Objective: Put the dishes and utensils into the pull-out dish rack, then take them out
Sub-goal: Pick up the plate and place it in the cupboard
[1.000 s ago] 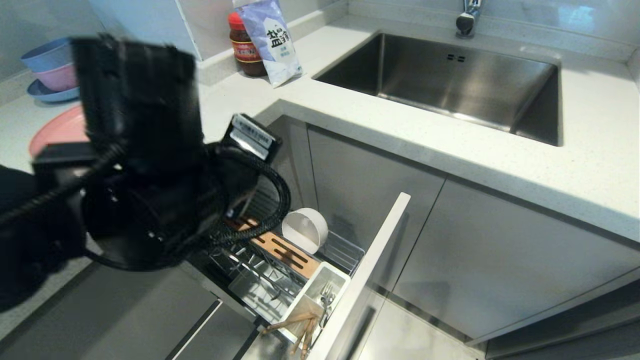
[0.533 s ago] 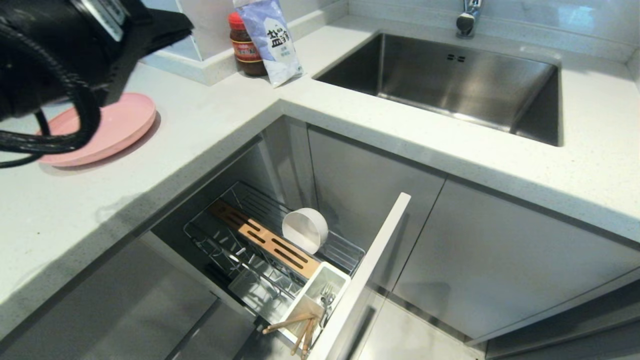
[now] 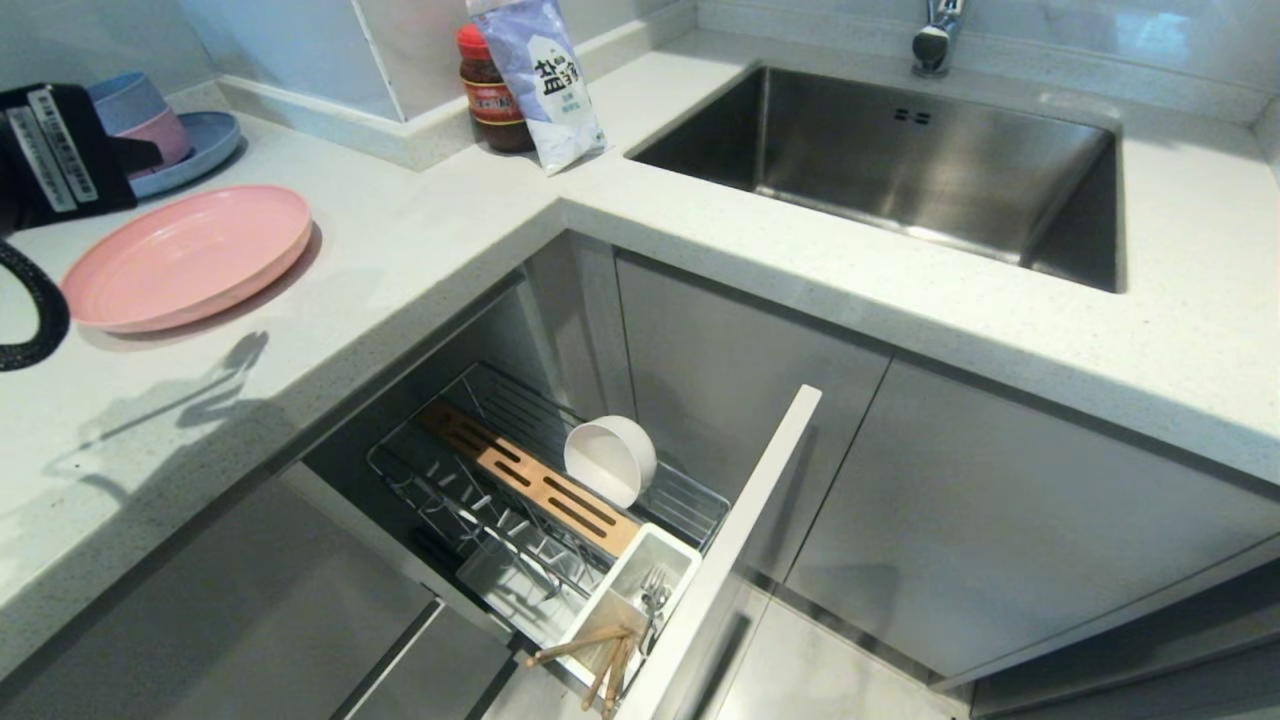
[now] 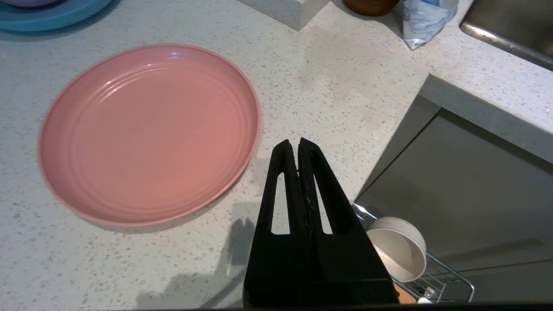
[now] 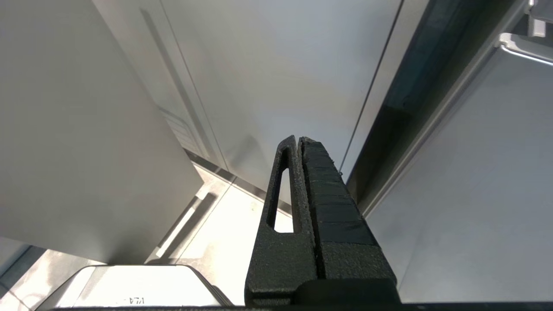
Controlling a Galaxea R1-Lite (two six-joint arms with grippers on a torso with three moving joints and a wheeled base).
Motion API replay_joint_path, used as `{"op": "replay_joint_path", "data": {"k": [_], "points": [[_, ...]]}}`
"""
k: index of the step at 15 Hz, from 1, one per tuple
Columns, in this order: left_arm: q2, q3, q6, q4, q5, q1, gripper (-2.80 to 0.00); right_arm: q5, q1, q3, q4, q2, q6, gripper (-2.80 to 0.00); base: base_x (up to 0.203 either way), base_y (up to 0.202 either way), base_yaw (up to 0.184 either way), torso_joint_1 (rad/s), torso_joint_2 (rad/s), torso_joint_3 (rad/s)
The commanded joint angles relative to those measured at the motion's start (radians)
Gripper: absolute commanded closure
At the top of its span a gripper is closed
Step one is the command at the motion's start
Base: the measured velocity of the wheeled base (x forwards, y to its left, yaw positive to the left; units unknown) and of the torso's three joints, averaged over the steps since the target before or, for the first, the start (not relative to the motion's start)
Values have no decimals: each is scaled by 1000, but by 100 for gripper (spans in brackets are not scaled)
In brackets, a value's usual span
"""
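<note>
The pink plate (image 3: pixel 185 255) (image 4: pixel 147 134) lies flat on the counter at the left. My left gripper (image 4: pixel 298 142) hovers shut and empty over the counter just beside the plate's rim; the head view catches only the left arm (image 3: pixel 55 150) at the far left edge. Below the counter, the pull-out dish rack (image 3: pixel 690 505) stands open. The off-white bowl (image 3: pixel 610 458) (image 4: pixel 399 252) rests on its side against the wood strip (image 3: pixel 545 492). The chopsticks (image 3: pixel 590 650) and the fork (image 3: pixel 655 595) stand in the white cutlery cup (image 3: pixel 612 590). My right gripper (image 5: pixel 298 139) is shut and parked low by the cabinet doors.
Stacked blue and pink bowls (image 3: pixel 150 120) sit on a blue plate (image 4: pixel 47 13) behind the pink plate. A sauce jar (image 3: pixel 490 95) and a salt bag (image 3: pixel 545 80) stand at the counter corner. The sink (image 3: pixel 900 160) is at the right. The rack's front panel (image 3: pixel 740 540) juts out.
My left arm has swung up from in front of the rack to the far left edge of the head view. The pink plate and rack now show in full.
</note>
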Motion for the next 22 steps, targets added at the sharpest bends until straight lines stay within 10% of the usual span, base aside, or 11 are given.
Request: {"op": "replay_joint_path", "data": {"k": [1,10,11,22], "points": [[44,-32,-1,15,10,50,0,0,0,2,0,-3,0,0,0,0,0,0,0,0],[140,-139,5,252,31,149,0,0,0,2,0,-3,0,0,0,0,0,0,0,0],[144,-139,6,253,28,155,-280,0,0,2,0,-3,0,0,0,0,0,0,0,0],[264,-132,2,138,-172,256,-280,0,0,2,0,-3,0,0,0,0,0,0,0,0]]}}
